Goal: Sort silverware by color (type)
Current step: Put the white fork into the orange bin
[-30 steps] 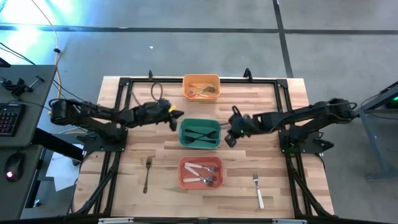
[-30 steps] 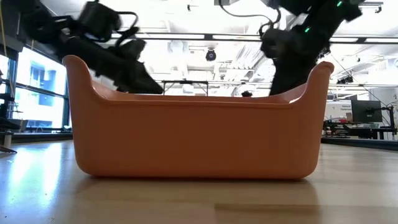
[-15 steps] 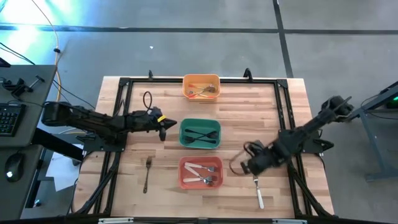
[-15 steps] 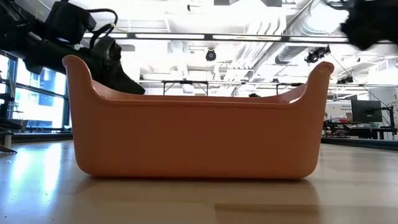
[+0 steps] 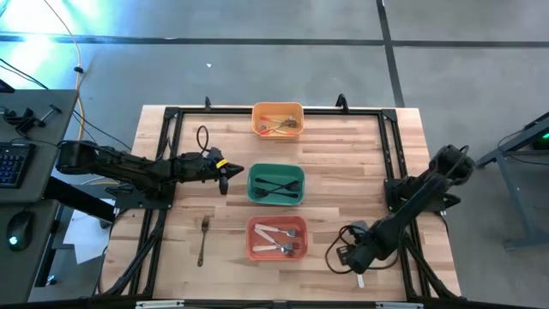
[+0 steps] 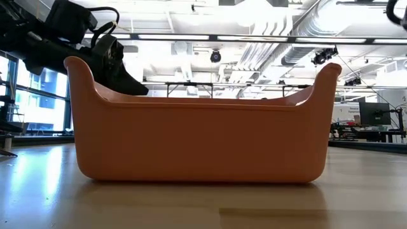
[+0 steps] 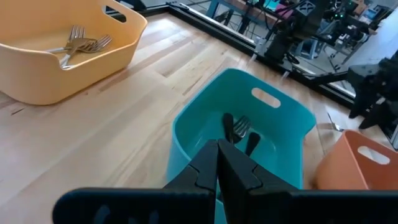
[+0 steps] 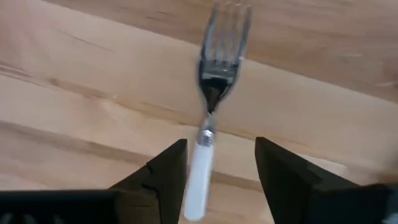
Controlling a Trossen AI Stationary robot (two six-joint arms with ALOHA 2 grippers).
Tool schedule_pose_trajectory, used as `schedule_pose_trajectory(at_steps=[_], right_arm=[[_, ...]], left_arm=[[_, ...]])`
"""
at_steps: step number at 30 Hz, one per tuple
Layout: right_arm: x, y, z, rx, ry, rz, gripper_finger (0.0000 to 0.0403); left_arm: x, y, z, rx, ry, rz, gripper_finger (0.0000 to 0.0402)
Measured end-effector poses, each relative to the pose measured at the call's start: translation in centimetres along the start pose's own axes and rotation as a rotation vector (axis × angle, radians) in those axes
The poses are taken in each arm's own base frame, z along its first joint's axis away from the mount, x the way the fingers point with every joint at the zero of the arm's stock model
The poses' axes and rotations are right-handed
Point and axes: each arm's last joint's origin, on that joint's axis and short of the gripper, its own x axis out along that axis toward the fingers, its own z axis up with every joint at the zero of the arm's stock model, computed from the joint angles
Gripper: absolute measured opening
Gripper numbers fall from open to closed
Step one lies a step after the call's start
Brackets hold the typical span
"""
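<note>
A white-handled fork [image 8: 208, 112] lies flat on the wooden table near its front right. My right gripper [image 8: 214, 177] hangs over the handle, open, one finger on each side and touching nothing. From above, that gripper [image 5: 350, 257] covers most of the fork, and only the handle end [image 5: 359, 280] shows. My left gripper [image 5: 225, 176] is shut just left of the green bin [image 5: 276, 184], which holds black forks. A silver fork [image 5: 203, 239] lies loose at the front left.
A red bin [image 5: 277, 238] with white-handled forks stands near the front centre and fills the low view [image 6: 203, 140]. An orange bin [image 5: 277, 119] with forks stands at the far centre. Black frame rails [image 5: 163, 206] run along both sides of the table.
My right gripper has swung from beside the green bin toward the table's near right and down over the white-handled fork. My left gripper has drawn back a little from the green bin toward the table's left edge.
</note>
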Motion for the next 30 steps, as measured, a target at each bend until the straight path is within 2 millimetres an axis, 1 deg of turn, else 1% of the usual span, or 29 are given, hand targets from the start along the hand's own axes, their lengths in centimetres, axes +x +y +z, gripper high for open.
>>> schedule_pose_trajectory(at_steps=[3,8,16,22,30], right_arm=[[1.2,0.4,-0.1,0.001,-0.008,-0.011,0.0168],[2.8,0.8,-0.1,0.002,-0.021,-0.025,0.0147],[3.2,1.0,-0.1,0.009,-0.034,-0.026,0.011],[3.3,1.1,-0.1,-0.065,-0.049,-0.007,0.0088],[3.3,1.6,0.2,-0.135,-0.031,0.02,0.0077]], left_arm=[[0.0,0.0,0.0,-0.001,0.0,-0.001,0.0],[0.0,0.0,0.0,-0.013,0.001,-0.002,0.0],[0.0,0.0,0.0,-0.027,0.004,-0.006,0.0],[0.0,0.0,0.0,-0.028,0.005,-0.008,0.0],[0.0,0.0,-0.1,-0.052,0.02,-0.009,0.0]])
